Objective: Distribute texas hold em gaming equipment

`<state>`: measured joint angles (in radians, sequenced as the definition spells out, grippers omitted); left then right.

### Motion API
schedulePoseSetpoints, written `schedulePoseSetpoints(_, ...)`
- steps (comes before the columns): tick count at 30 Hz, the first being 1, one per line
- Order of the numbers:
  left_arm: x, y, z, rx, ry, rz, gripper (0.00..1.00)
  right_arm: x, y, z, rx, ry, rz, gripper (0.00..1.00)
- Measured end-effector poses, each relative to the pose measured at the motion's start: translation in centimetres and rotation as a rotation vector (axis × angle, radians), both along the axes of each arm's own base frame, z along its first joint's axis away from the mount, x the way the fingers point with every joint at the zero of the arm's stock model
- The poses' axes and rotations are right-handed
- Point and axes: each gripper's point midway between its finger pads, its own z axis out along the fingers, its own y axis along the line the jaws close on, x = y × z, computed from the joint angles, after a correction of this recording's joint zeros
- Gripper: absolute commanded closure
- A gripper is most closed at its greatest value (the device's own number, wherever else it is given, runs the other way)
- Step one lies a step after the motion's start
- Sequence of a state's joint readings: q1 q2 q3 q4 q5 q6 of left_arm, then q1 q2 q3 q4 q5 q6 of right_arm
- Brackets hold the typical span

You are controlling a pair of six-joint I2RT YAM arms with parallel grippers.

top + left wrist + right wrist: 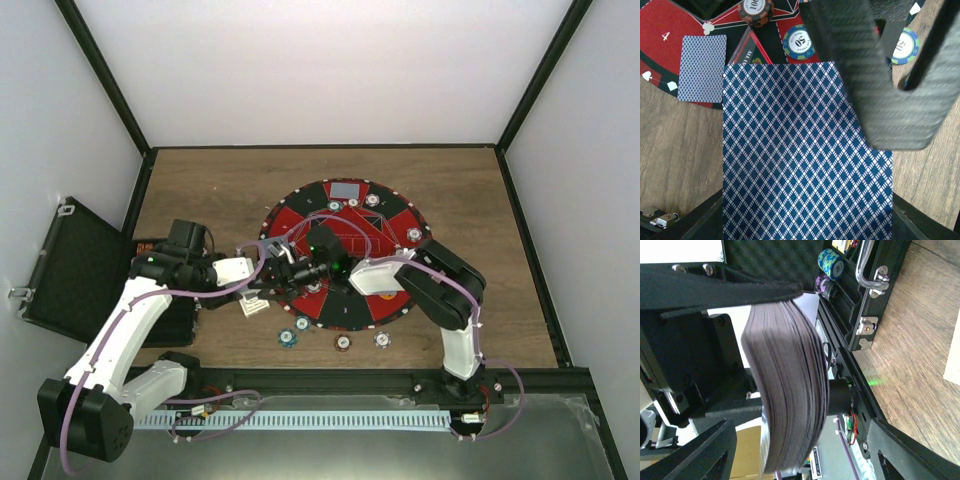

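My left gripper [807,212] is shut on a deck of playing cards [805,160] with blue diamond backs, which fills the left wrist view. In the top view it [262,295] holds the deck [255,306] at the left rim of the round red and black poker mat [395,215]. My right gripper [288,274] is at the deck, and one of its carbon fingers [865,75] lies over the deck's top corner. In the right wrist view the deck [787,400] stands edge-on between my open jaws [800,452]. Cards and chips [799,42] lie on the mat.
The black hinged case [75,270] lies open at the left and shows in the right wrist view [865,300] with stacked chips [831,262] inside. Several loose chips [343,343] lie on the wood before the mat. A card [345,189] and chips [413,235] sit at the mat's far side.
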<state>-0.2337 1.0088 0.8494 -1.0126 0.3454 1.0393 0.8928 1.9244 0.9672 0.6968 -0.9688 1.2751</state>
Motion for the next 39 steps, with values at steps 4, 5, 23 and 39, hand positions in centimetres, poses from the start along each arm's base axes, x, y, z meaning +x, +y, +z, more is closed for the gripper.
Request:
schedulePoseSetpoints(4, 0.0, 0.0, 0.0, 0.0, 0.0, 0.0, 0.76, 0.6, 0.9, -0.2, 0.012, 0.005, 0.008, 0.29)
schedulePoseSetpoints(5, 0.0, 0.0, 0.0, 0.0, 0.0, 0.0, 0.76, 0.7, 1.1, -0.3, 0.012, 0.009, 0.01, 0.29)
schedulePoseSetpoints(23, -0.1, 0.1, -0.2, 0.005, 0.009, 0.0, 0.76, 2.1, 2.9, -1.9, -0.007, 0.017, 0.045, 0.36)
schedulePoseSetpoints(39, -0.2, 0.2, -0.3, 0.011, 0.015, 0.001, 0.75, 3.8, -0.9, -1.0, 0.003, -0.011, -0.015, 0.63)
